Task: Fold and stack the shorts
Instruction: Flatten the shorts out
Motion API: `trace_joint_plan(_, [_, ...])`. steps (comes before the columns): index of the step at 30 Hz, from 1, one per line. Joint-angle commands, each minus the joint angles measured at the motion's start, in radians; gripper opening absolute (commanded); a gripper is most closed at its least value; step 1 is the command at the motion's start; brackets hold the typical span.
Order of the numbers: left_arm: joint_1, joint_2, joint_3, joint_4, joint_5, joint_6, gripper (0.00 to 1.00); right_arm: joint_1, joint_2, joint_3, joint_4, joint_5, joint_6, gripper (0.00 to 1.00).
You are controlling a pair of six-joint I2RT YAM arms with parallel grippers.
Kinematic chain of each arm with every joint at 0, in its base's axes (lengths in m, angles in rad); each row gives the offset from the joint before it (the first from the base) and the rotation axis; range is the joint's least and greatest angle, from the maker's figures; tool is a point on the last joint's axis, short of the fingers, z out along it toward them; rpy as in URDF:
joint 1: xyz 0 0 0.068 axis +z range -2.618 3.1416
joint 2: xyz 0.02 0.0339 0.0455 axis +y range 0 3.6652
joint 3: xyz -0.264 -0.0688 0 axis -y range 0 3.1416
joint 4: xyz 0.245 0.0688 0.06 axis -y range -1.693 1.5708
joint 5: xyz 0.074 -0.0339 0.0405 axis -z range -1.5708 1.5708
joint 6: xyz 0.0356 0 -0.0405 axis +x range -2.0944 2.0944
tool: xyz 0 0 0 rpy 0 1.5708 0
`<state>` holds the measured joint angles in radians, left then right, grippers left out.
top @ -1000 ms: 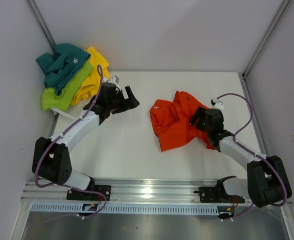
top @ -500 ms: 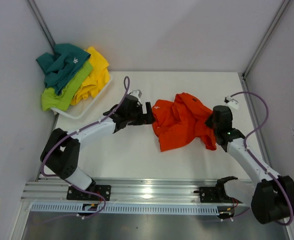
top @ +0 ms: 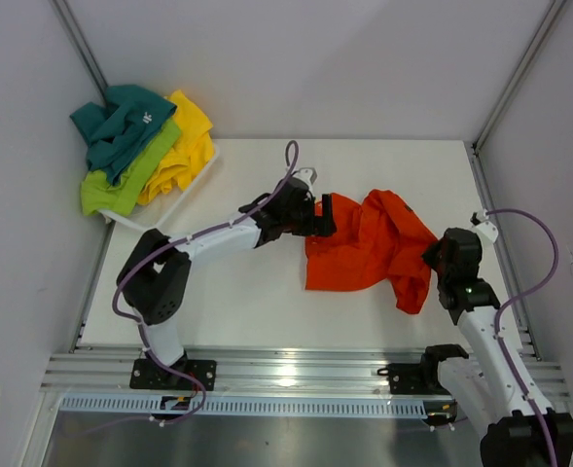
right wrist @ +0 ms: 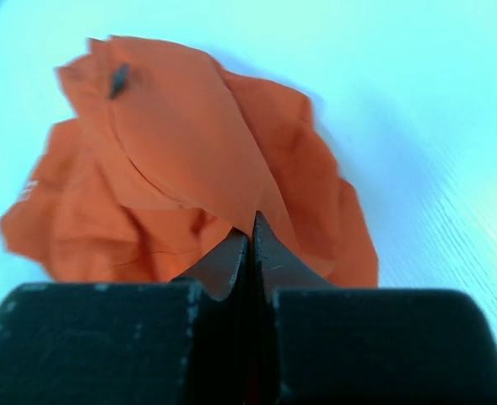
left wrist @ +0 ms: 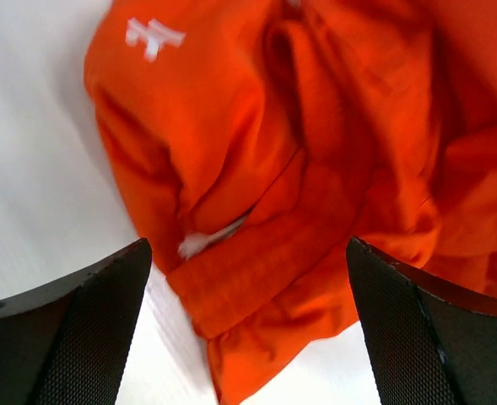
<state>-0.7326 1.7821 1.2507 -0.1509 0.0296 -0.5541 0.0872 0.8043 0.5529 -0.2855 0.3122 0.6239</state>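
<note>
The orange shorts (top: 364, 248) lie crumpled at the table's centre-right, with a white logo and a drawstring end visible in the left wrist view. My left gripper (top: 323, 219) hovers wide open over their left edge, the waistband fold of the orange shorts (left wrist: 316, 169) lying below the spread fingers of the left gripper (left wrist: 248, 246). My right gripper (top: 432, 255) is shut on the right side of the shorts; a thin flap of the orange shorts (right wrist: 172, 160) runs into the tips of the right gripper (right wrist: 251, 221). Teal shorts (top: 121, 117), lime shorts (top: 121, 180) and yellow shorts (top: 184, 136) are piled at the back left.
The pile rests on a white tray (top: 174, 206) at the table's back-left corner. Grey walls enclose the table on three sides, and metal posts (top: 510, 88) stand at the back corners. An aluminium rail (top: 286, 370) carries both arm bases along the near edge.
My left arm swung right from beside the pile to the orange shorts' left edge. My right gripper closed on the shorts' right side and drew it rightward, stretching the fabric.
</note>
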Motion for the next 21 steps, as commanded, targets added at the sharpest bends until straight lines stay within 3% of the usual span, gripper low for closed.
trace_joint_plan(1, [0.004,0.028,0.168,-0.005,0.015,0.045,0.98,-0.003,-0.074,0.019,0.014,-0.068,-0.055,0.0])
trace_joint_plan(6, [0.015,0.129,0.396,-0.08,0.087,0.046,0.98,-0.003,-0.094,0.061,-0.035,-0.091,-0.069,0.0])
trace_joint_plan(8, [0.024,0.232,0.573,-0.151,0.127,0.022,0.97,-0.001,-0.102,0.045,-0.03,-0.097,-0.066,0.0])
trace_joint_plan(11, [0.027,0.348,0.711,-0.246,0.179,-0.032,0.95,-0.001,-0.116,0.01,-0.009,-0.107,-0.067,0.0])
trace_joint_plan(17, [0.036,0.453,0.702,-0.194,0.302,-0.171,0.92,-0.001,-0.134,-0.015,0.011,-0.085,-0.081,0.0])
trace_joint_plan(21, [0.036,0.467,0.604,-0.122,0.343,-0.227,0.9,-0.001,-0.134,-0.019,0.012,-0.078,-0.085,0.0])
